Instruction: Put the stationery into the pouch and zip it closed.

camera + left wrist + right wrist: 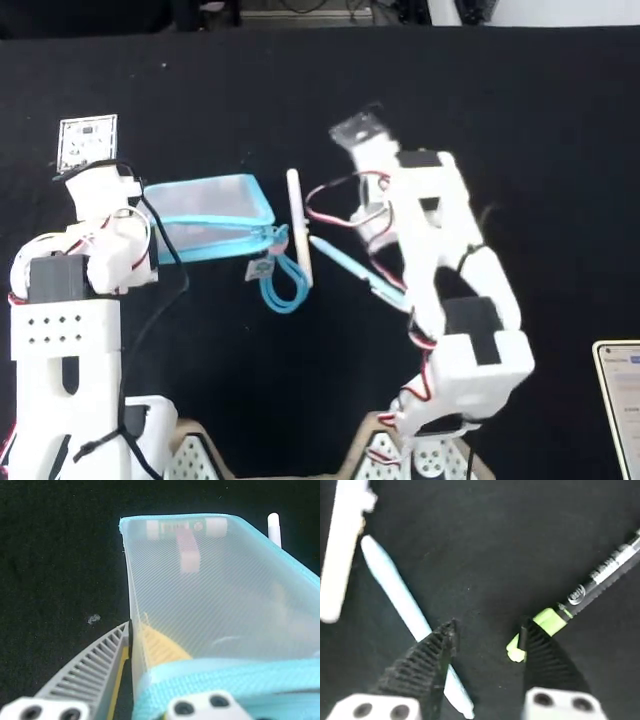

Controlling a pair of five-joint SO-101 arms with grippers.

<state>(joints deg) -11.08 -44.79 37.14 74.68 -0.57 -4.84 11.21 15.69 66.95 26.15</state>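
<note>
Black ribbed fingers point(432, 665) of the right gripper point(487, 647) are held well apart above the table point(200, 80), and nothing is gripped between them. A light blue pen point(400, 592) is crossed by one finger, and the green tip of a black pen point(600, 575) lies just beside the other. The left gripper point(135, 628) is clamped on the end wall of the translucent pouch point(210, 590), one finger outside and one inside. In the high view the pouch is left of centre, with a white pen point(298, 225) just to its right.
</note>
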